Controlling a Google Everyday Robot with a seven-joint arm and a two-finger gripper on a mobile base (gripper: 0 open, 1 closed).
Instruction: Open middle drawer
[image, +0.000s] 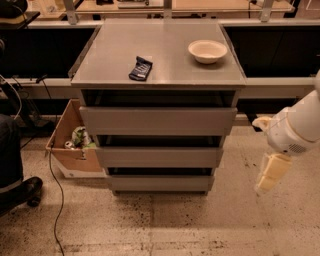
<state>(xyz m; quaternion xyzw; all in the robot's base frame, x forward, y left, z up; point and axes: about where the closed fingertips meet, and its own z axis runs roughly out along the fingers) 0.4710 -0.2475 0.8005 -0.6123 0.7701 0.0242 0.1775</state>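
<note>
A grey cabinet (160, 55) stands in the middle of the camera view with three handleless drawers stacked in it. The middle drawer (159, 157) has the medium-height flat front. It sits between the taller top front (158, 121) and the thinner bottom front (159, 183), and looks pushed in like them. My gripper (271, 174) hangs down from the white arm (296, 129) at the right. It is to the right of the cabinet at about cabinet-top height, apart from it and above the floor.
A cream bowl (207, 50) and a dark packet (140, 68) lie on the cabinet top. An open cardboard box (70, 145) with rubbish stands left of the cabinet. A cable (55, 190) runs over the speckled floor. A person's dark leg and shoe (15, 190) are at far left.
</note>
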